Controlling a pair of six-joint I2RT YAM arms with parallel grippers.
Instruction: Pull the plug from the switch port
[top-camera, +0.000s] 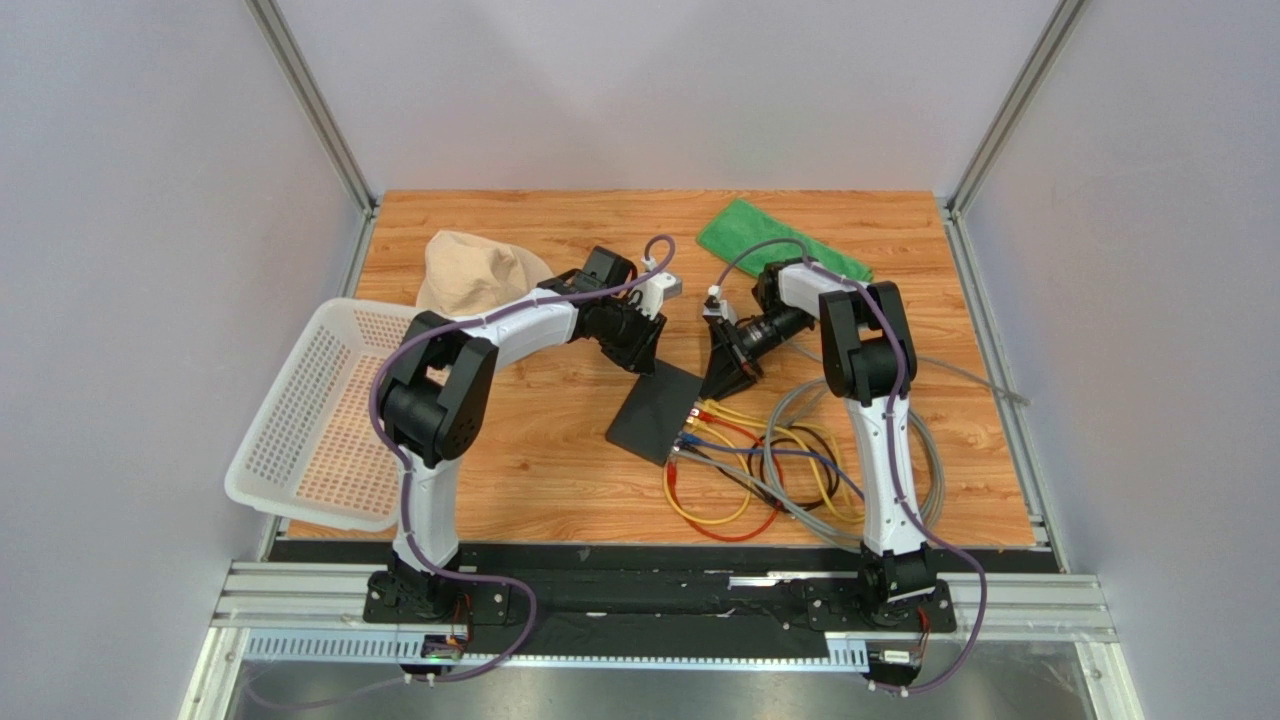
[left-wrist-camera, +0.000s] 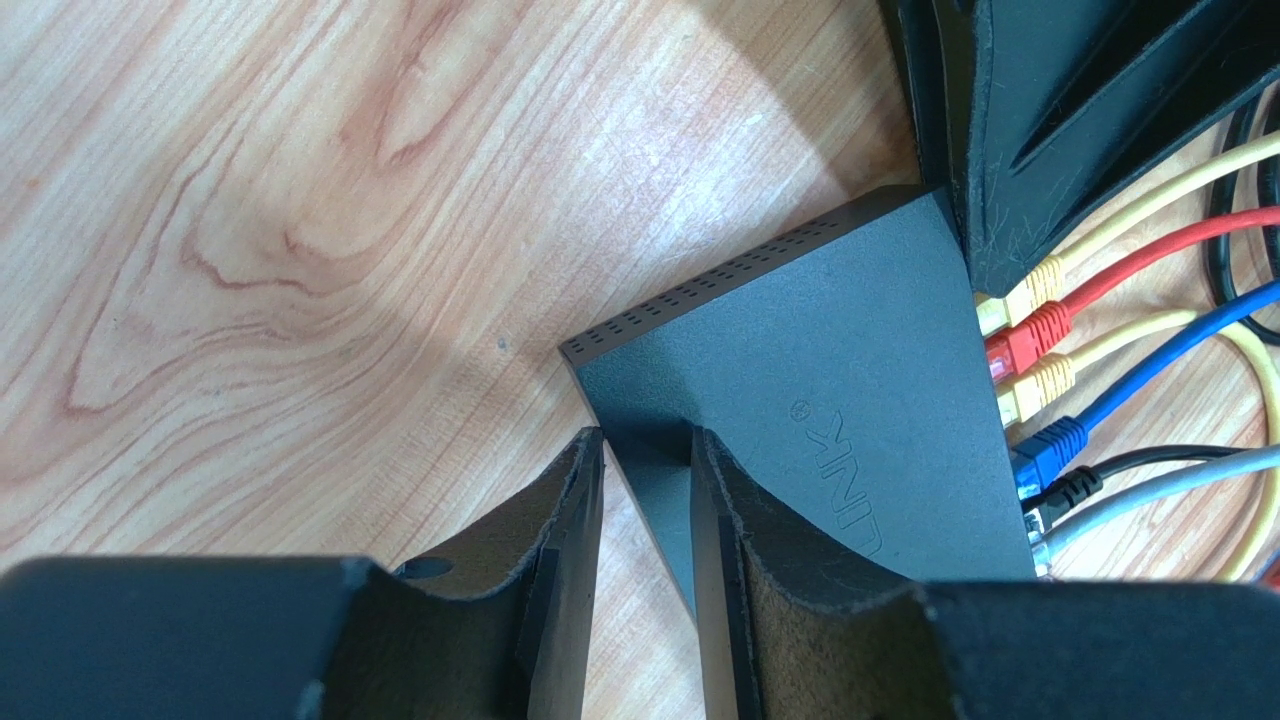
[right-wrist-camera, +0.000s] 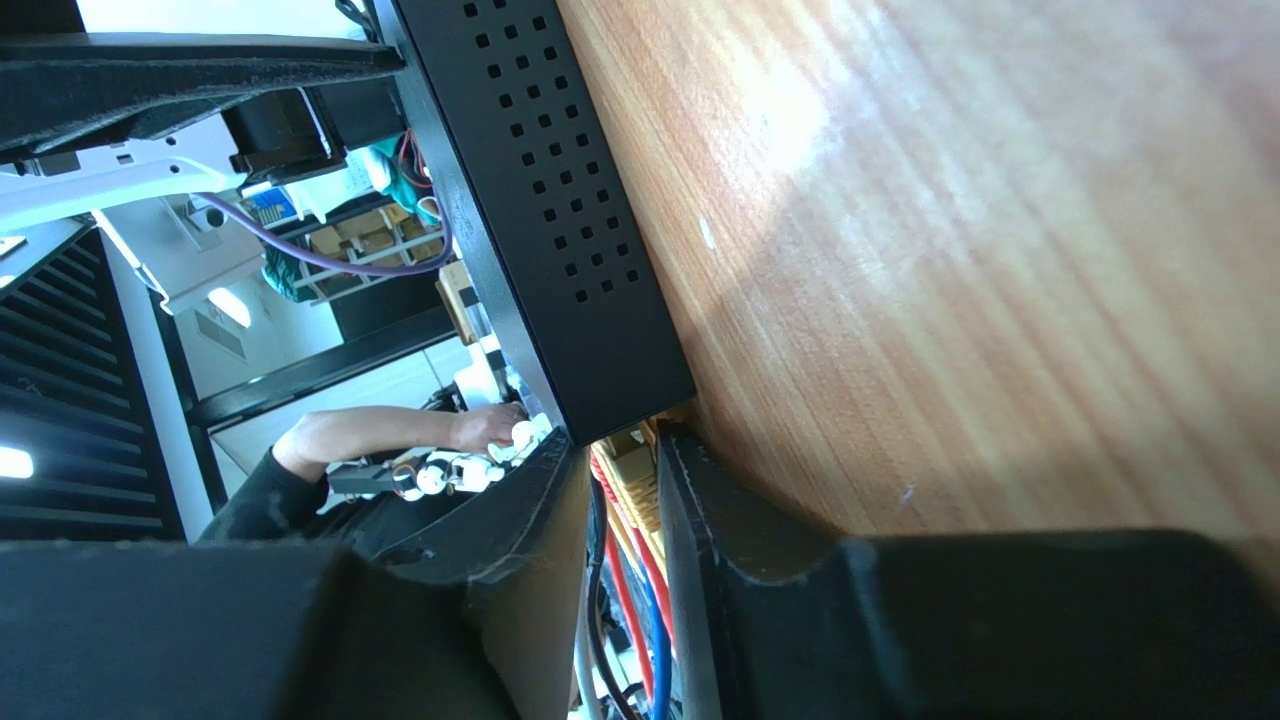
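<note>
The flat black switch (top-camera: 655, 420) lies mid-table, with several coloured plugs in the sockets on its right edge. In the left wrist view the switch (left-wrist-camera: 812, 345) shows a yellow plug (left-wrist-camera: 1037, 279), then red, yellow, blue and black ones. My left gripper (top-camera: 643, 342) (left-wrist-camera: 646, 443) is part open over the switch's far left edge. My right gripper (top-camera: 718, 357) (right-wrist-camera: 624, 443) sits at the switch's far right corner (right-wrist-camera: 541, 195). Its jaws are part open at the end yellow plug (right-wrist-camera: 639, 473). Red and blue cables run behind it.
Loose yellow, red, blue and grey cables (top-camera: 751, 465) coil right of the switch. A white basket (top-camera: 323, 420) hangs over the left table edge. A beige cloth (top-camera: 473, 270) and a green cloth (top-camera: 781, 240) lie at the back. A person's arm (right-wrist-camera: 376, 438) shows off-table.
</note>
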